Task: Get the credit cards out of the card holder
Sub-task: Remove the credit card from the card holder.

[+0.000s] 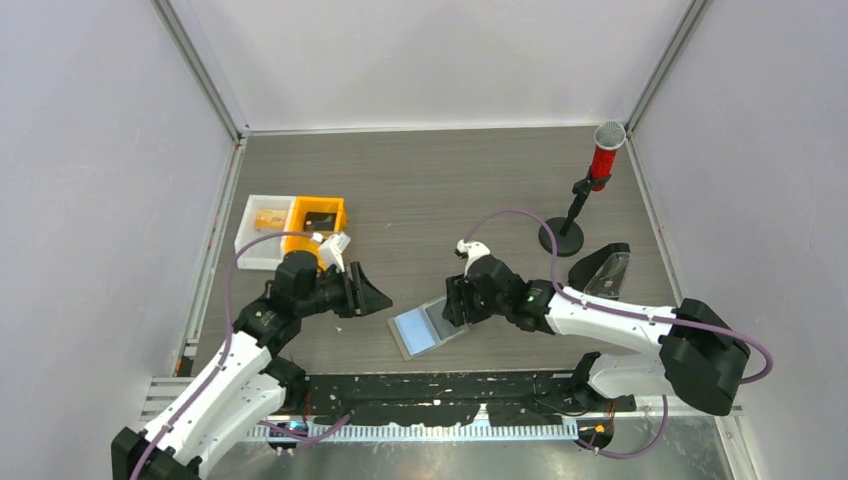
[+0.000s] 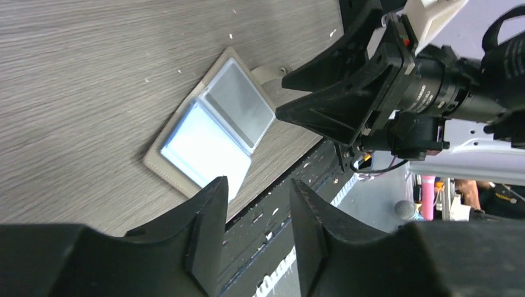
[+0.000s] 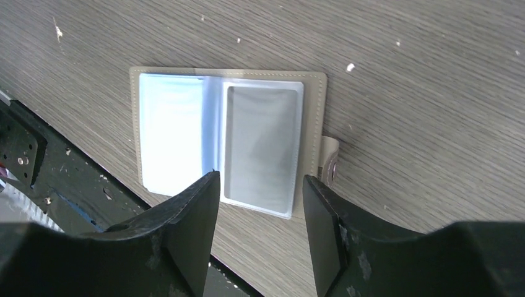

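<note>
The card holder (image 1: 432,327) lies spread open and flat on the counter (image 1: 450,190), close to its near edge and about midway between the two arms. Its left panel shows a light blue credit card (image 3: 170,136) tucked under a clear sleeve. The right panel looks dull grey, and I can't tell whether that is another card or an empty pocket. A small snap tab (image 3: 330,162) sticks out from the holder's right side.

The right end effector (image 1: 462,303) hangs over the holder's right panel with its fingers parted and nothing between them. The left end effector (image 1: 372,297) sits off to the left, near the holder but not touching it, and it too has a gap between its fingers and holds nothing.

The card looks thin, stiff and very light, and I'd guess it is slick as well, so it should slide rather than bend. The holder looks just as light and is soft at the fold, so pulling on the card would probably drag the whole thing across the counter unless one arm pins it down. The right panel or the stitched rim seems a good place to press. The card's exposed edge at the sleeve mouth looks like the place to pinch, but I can't tell which side the sleeve opens on.

Far left are an orange bin (image 1: 320,215) and a white bin (image 1: 265,225).
</note>
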You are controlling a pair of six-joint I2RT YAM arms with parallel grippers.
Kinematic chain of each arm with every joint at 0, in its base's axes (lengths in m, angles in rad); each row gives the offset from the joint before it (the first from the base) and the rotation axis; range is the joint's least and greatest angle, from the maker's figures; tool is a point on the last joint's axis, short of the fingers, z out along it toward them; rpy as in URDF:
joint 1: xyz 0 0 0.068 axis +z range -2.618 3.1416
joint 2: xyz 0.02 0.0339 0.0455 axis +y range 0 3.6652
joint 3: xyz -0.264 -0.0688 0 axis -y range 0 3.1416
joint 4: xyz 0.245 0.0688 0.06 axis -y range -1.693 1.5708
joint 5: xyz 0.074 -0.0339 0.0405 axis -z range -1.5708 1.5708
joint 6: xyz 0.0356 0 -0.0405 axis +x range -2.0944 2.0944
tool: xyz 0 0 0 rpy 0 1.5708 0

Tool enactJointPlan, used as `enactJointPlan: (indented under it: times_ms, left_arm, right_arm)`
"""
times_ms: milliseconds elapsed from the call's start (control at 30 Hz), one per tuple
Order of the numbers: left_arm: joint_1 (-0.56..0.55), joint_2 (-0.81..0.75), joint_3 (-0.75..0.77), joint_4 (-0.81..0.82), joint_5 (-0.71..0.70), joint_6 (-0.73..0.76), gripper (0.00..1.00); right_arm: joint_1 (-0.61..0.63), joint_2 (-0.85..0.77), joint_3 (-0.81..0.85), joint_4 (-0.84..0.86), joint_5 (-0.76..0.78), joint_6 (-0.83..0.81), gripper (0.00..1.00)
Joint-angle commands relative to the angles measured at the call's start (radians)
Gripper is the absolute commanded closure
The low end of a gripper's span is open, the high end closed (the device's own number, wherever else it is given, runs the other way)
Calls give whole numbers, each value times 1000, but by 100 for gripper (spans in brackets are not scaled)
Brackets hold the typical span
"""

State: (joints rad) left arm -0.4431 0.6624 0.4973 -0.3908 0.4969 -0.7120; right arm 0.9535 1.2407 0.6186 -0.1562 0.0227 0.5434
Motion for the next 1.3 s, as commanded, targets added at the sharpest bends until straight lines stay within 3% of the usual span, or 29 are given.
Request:
enactJointPlan:
  times_ms: [0,433,900,1267]
  left_arm:
    - [-98,65,-61,234,-93,-91,59]
    - [-208,326,-190,485,-161,-126,70]
    - [-227,493,-194,455,-213,-83,76]
    - [-228,509,-192,448,-225,-69,77]
  right_arm:
    - [-49,-32,-22,85,-112,-29,42]
    - [-79,21,-38,146,-168,-31,43]
    - [-94,145,-51,201,-147,-24,42]
    - [-94,144,-65,244,-202,-8,47]
